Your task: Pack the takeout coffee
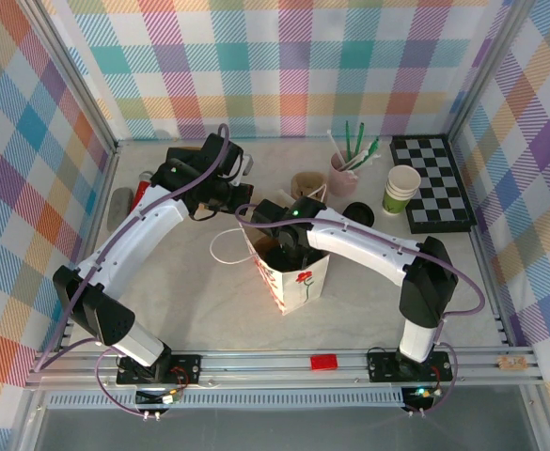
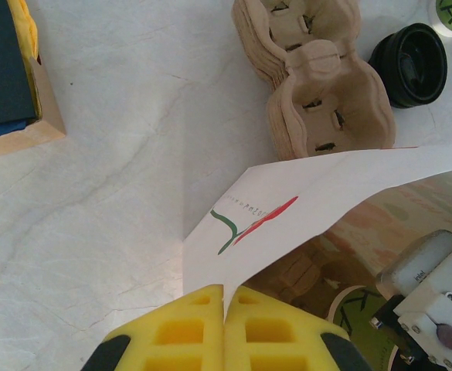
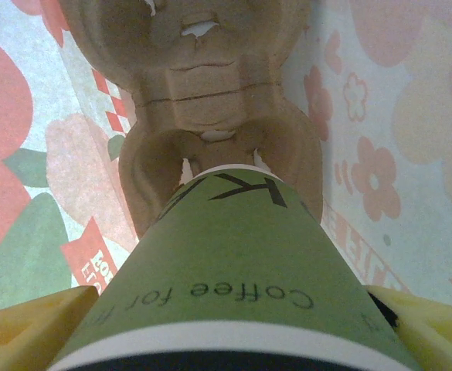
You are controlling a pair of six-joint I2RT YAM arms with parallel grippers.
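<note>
Right tool (image 3: 229,328) held the takeout coffee (image 3: 226,255) clamped inside the white bag (image 2: 310,193), over a pulp tray (image 3: 210,100) (flower-printed bag lining). Left tool (image 2: 224,309) pinched together on the bag's rim.

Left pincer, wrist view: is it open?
No, the left pincer is shut, its yellow fingers pinching the edge of the white paper bag.

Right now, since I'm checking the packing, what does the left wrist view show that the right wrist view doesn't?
Left wrist adds: the left pincer shut on the rim of the paper bag, plus spare cup carriers and a loose black lid on the table. Right wrist adds: the right pincer gripping the coffee cup, its base at a cardboard tray. Shared: bag and cup.
</note>
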